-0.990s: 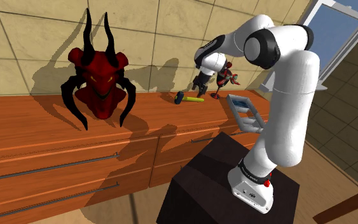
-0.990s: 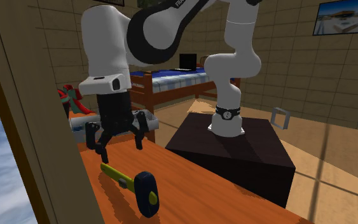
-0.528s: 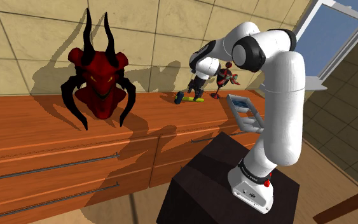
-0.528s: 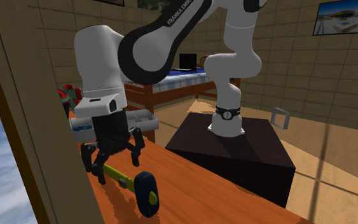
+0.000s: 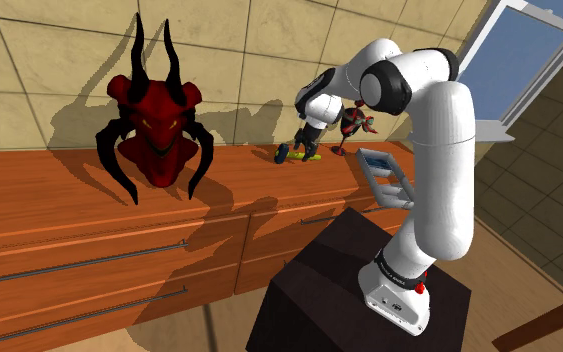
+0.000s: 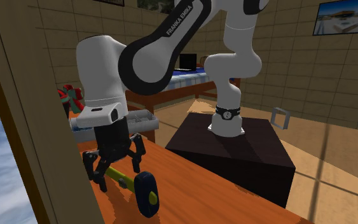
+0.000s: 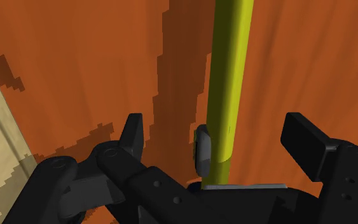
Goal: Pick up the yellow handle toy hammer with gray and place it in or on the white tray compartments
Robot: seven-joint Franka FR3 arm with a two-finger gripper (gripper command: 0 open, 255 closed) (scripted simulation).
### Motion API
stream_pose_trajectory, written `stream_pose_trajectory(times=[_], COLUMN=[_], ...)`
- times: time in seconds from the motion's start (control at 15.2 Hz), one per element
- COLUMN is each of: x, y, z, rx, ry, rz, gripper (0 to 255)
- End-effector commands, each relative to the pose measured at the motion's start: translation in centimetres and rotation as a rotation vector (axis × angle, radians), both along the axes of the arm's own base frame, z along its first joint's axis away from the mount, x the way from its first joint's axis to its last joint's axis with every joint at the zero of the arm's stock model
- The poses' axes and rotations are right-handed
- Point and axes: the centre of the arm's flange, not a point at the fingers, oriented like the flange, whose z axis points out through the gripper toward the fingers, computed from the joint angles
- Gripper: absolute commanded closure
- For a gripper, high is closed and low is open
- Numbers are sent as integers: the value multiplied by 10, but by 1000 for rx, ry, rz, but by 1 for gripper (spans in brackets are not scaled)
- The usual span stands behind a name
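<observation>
Arm: one white arm [image 5: 439, 140] with dark joints. It bends over toward the middle of the shoulder view.
Claw: one black claw [image 6: 117, 173], down low over the cabinet top [image 5: 89, 205]. Its two fingers [image 7: 133, 132] stand apart, one on each side of the yellow handle. Neither one touches it.
Hammer: one toy hammer [image 6: 135, 186] with a yellow handle and a dark head. It lies flat on the orange-brown top, at the lower left of the second exterior view.
Tray: one white tray [image 5: 406, 198] with little boxes inside. It sits right of the hammer in the shoulder view, by the top's front edge.
Mask: one big red horned mask [image 5: 159, 120], at the shoulder view's upper left.
Figure: one small figure [image 5: 357, 122], red and black, behind the arm.
Stand: one black stand [image 6: 241, 156].
Bed: one wooden bed [image 6: 171, 79] with a blue cover.
Wall picture: one wall picture [image 6: 348, 16], upper right.
</observation>
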Motion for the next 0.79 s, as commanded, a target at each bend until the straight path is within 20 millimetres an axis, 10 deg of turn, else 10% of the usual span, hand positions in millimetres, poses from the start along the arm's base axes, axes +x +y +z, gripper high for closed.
stream_pose_trajectory(times=[0.0, 0.07, 0.13, 0.73], x=[0, 0, 0, 0], y=[0, 0, 0, 0], z=[0, 0, 0, 0], rx=[0, 0, 0, 0], ry=[0, 0, 0, 0], rz=[0, 0, 0, 0], gripper=[0, 0, 255, 255])
